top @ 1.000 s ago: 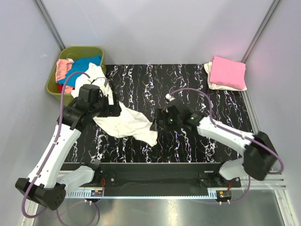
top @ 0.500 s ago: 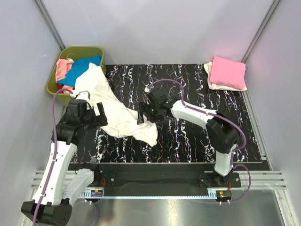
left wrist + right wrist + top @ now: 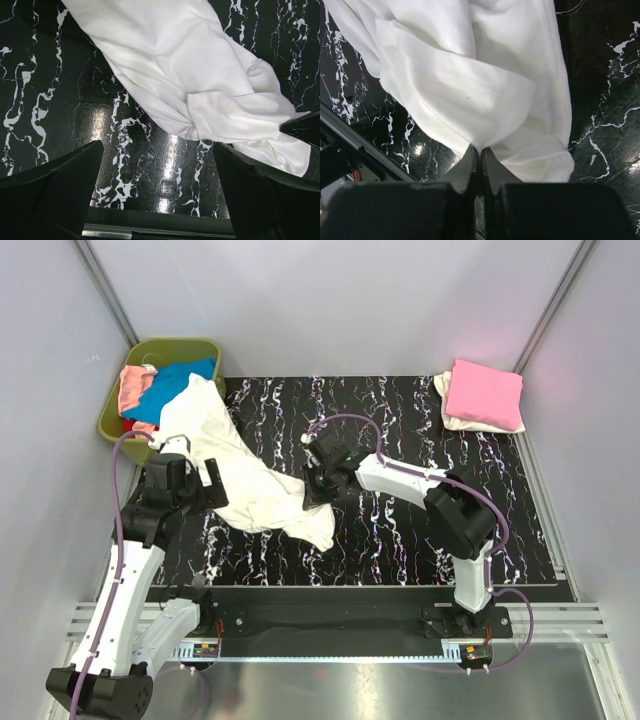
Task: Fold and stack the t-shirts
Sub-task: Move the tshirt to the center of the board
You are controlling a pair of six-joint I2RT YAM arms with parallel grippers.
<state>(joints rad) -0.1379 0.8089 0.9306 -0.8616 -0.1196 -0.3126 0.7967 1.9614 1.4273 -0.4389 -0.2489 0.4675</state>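
A crumpled white t-shirt (image 3: 250, 480) trails from the olive basket (image 3: 108, 418) down across the black marbled table. In the right wrist view my right gripper (image 3: 479, 150) has its fingers pressed together on a fold of this white t-shirt (image 3: 470, 75); from above, the right gripper (image 3: 312, 490) sits at the cloth's right edge. My left gripper (image 3: 212, 483) hovers by the shirt's left side. The left gripper (image 3: 157, 150) is wide open over bare table, with the white t-shirt (image 3: 190, 75) just beyond its fingertips. More t-shirts lie in the basket: pink (image 3: 135, 385), blue (image 3: 175, 380), red (image 3: 125, 428).
A folded pink t-shirt (image 3: 485, 392) rests on a folded cream one (image 3: 443, 388) at the table's far right corner. The basket stands off the table's far left corner. Grey walls close in on three sides.
My right arm swung left to the white t-shirt and its jaws shut on a fold. My left arm drew back down and to the left, away from the cloth.
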